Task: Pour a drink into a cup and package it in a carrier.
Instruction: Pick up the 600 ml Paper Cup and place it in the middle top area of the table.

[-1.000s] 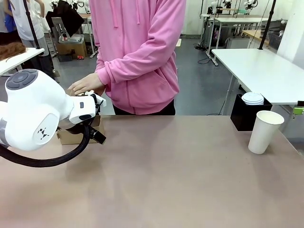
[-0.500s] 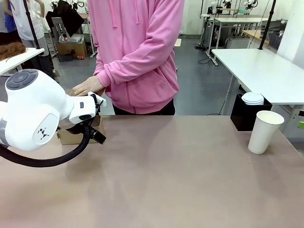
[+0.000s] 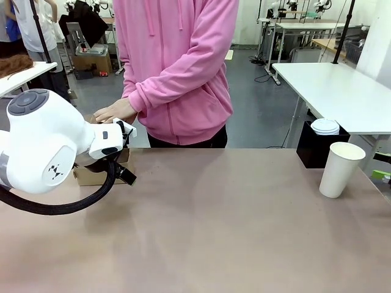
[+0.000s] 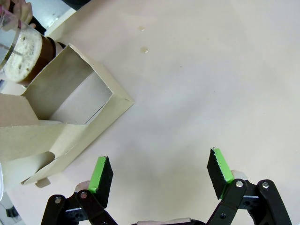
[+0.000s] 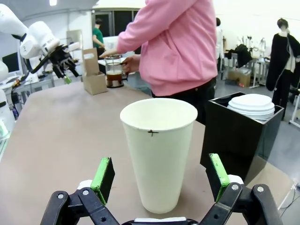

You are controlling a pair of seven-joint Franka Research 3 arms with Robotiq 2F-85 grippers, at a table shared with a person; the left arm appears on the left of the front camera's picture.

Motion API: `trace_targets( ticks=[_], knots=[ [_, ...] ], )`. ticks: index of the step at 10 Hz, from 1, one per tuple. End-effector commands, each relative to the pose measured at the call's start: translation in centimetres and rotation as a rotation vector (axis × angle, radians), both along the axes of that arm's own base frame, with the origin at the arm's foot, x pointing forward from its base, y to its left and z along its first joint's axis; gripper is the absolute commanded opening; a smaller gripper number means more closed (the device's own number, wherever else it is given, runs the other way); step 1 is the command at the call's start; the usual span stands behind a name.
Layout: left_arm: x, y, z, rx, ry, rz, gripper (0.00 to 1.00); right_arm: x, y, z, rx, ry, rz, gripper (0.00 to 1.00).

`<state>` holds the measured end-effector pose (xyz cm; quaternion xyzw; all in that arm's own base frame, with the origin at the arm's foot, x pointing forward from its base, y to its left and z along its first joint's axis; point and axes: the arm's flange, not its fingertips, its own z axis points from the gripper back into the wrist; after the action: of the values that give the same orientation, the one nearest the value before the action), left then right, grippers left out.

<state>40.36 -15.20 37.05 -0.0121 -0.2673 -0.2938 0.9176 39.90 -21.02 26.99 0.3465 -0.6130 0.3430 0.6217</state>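
Note:
The white paper cup [image 5: 159,154] stands upright and empty on the table, ahead of the spread green pads of my open right gripper [image 5: 159,177]. In the front view the cup [image 3: 341,169] is at the far right, with one green fingertip [image 3: 380,175] at the picture's edge beside it. My left gripper [image 4: 159,173] hangs open over bare table next to the brown cardboard carrier [image 4: 70,117]. The person's hand [image 3: 113,112] holds the glass press pot [image 5: 114,75] with dark drink behind the carrier [image 5: 93,72].
A black cube box [image 3: 317,149] holding a stack of white lids [image 3: 325,126] sits just behind the cup. A few drops [image 4: 144,48] lie on the table past the carrier. The person in pink stands at the far edge.
The green tip of my right gripper has dropped lower at the right edge, closer to the cup. The left arm and the person's hand have barely moved.

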Motion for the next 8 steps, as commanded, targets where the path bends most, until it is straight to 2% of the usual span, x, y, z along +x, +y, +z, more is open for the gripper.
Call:
trace_targets(
  ticks=[1,8],
  knots=[
    [0.0,0.0,0.0,-0.001,0.000,0.000,1.00,0.5,1.7,-0.9,-0.008,-0.031,-0.009,1.00],
    [0.0,0.0,0.0,-0.001,0.000,0.000,1.00,2.9,5.7,-3.5,0.026,0.046,-0.028,1.00]
  ],
)
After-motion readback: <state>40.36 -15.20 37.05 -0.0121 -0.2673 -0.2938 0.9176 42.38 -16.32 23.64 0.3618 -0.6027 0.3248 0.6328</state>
